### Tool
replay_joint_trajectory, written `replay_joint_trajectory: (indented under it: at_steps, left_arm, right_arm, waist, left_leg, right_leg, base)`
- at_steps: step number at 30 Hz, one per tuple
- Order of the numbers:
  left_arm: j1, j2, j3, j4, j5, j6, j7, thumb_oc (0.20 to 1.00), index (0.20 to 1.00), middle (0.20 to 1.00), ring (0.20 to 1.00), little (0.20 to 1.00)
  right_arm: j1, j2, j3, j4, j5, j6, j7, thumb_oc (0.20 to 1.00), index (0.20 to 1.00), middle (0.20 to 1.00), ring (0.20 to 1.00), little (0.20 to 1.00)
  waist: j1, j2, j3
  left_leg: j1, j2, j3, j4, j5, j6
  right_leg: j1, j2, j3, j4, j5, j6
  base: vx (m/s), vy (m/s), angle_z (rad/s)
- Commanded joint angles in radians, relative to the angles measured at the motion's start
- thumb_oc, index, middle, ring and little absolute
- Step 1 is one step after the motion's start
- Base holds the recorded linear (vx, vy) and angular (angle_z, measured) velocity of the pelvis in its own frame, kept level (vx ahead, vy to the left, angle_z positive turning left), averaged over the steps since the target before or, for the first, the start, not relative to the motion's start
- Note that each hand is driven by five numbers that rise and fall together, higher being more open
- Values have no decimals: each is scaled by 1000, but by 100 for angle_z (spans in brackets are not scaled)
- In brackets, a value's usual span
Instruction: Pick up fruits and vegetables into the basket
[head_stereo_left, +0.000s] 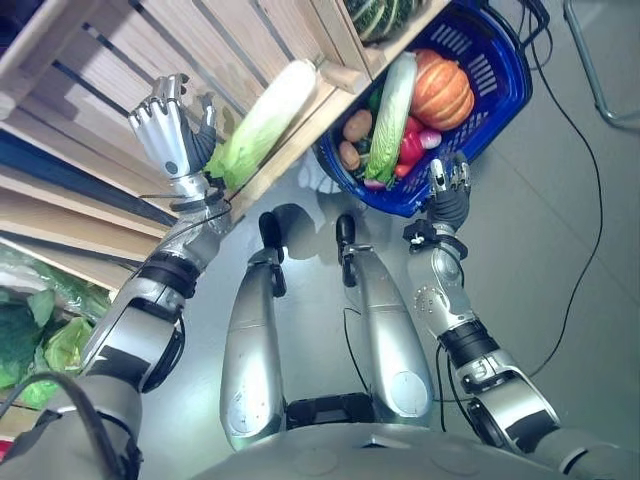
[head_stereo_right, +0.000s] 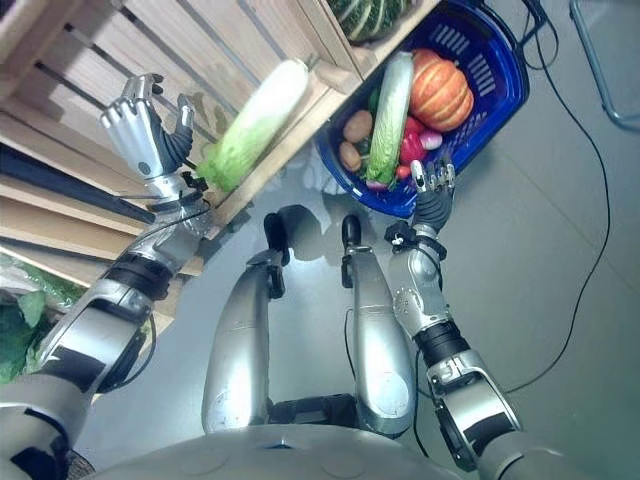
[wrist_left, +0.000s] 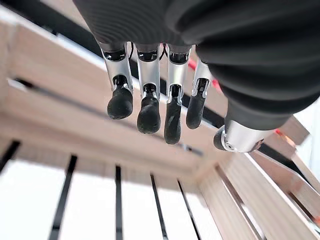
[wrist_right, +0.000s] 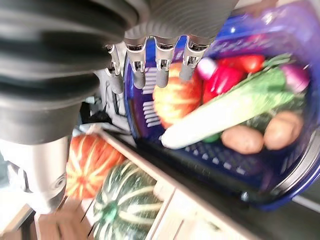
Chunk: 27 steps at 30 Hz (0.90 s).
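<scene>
One cabbage (head_stereo_left: 268, 120) lay on the crate (head_stereo_left: 150, 60), its long axis slanting toward the basket (head_stereo_left: 500, 80). Nearer it, just beside its leafy end, the left hand (head_stereo_left: 168, 128) was partly curled and empty. The right hand (head_stereo_left: 449, 186) hovered above the basket rim, fingers relaxed.

This looks like a greengrocer's shop: slatted wooden crates (head_stereo_left: 120, 90) of produce, a pumpkin (wrist_right: 90, 165) and a striped squash (wrist_right: 125, 205) on display, and a blue shopping basket (head_stereo_left: 500, 90) just past the fingers (wrist_right: 162, 75), full of vegetables.

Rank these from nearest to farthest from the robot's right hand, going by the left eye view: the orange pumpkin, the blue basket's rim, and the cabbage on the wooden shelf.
1. Blue basket rim: right by the right hand.
2. Orange pumpkin: inside the basket, beyond the fingers.
3. Cabbage: on the wooden shelf, across by the left hand.
</scene>
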<state>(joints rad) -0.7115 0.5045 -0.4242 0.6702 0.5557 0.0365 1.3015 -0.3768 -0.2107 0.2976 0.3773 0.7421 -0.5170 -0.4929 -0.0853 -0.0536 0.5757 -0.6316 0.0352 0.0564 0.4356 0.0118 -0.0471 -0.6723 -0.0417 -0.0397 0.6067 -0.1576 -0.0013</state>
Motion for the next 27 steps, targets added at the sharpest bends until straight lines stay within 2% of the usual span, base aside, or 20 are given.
replay_joint_trajectory:
  at_steps: [1,5,6,7,8,16,22,24,27]
  left_arm:
    - [28,24,22,-47,58,-12,3,200,200,200,200,200]
    - [17,35,1,-45,28,2,-41,200,200,200,200,200]
    - [12,32,-5,-35,25,2,-52,567,567,567,567,567]
    - [9,32,-8,-30,21,1,-60,689,689,689,689,689]
    - [3,30,-16,-25,18,2,-71,1000,1000,1000,1000,1000]
    - [-41,11,-66,28,11,-31,-149,1000,1000,1000,1000,1000]
    - [-88,-4,-111,94,-31,-12,-229,1000,1000,1000,1000,1000]
    - [-110,-12,-129,130,-53,9,-263,1000,1000,1000,1000,1000]
    - [-139,-20,-155,184,-90,81,-322,1000,1000,1000,1000,1000]
  right_arm:
    - [15,-12,-38,-110,-52,-16,-6,1000,1000,1000,1000,1000]
    - [5,-18,-36,-113,-43,-4,-17,1000,1000,1000,1000,1000]
    - [2,-19,-33,-108,-41,-5,-17,1000,1000,1000,1000,1000]
    - [0,-19,-32,-107,-41,-4,-19,1000,1000,1000,1000,1000]
    - [-3,-20,-29,-107,-40,0,-23,1000,1000,1000,1000,1000]
    - [-11,-24,-11,-80,-32,-7,-10,1000,1000,1000,1000,1000]
    - [-30,-22,7,-66,-39,-7,-26,1000,1000,1000,1000,1000]
    - [-36,-22,13,-61,-38,-7,-30,1000,1000,1000,1000,1000]
    - [-42,-25,18,-56,-35,-7,-27,1000,1000,1000,1000,1000]
  waist:
    - [21,15,-56]
    - [20,12,-56]
    - [18,11,-56]
    - [17,10,-56]
    - [15,8,-56]
    - [1,1,-56]
    - [-8,-6,-56]
    - [-13,-9,-56]
    - [-20,-11,-56]
  left_leg:
    - [29,-58,27,29,-114,-7]
    - [25,-55,31,39,-117,-7]
    - [18,-54,31,46,-117,-7]
    - [15,-54,31,48,-118,-7]
    - [10,-52,34,52,-118,-7]
    - [-43,-42,48,72,-113,-6]
    - [-86,-36,54,82,-108,-5]
    - [-108,-34,58,92,-108,-5]
    - [-141,-31,58,105,-105,-7]
  right_leg:
    - [79,29,-59,-125,48,48]
    - [81,30,-59,-122,45,43]
    - [75,30,-58,-117,44,41]
    - [73,31,-57,-115,44,41]
    - [68,32,-55,-114,45,41]
    - [20,38,-44,-95,50,39]
    - [-24,42,-39,-81,55,39]
    - [-46,42,-39,-73,57,39]
    - [-82,42,-37,-56,61,41]
  base:
    - [15,-14,10]
    - [6,2,8]
    - [0,0,0]
    - [0,0,0]
    - [0,0,0]
    - [0,15,-4]
    - [-4,1,-3]
    - [-10,-9,-4]
    - [-10,-8,-4]
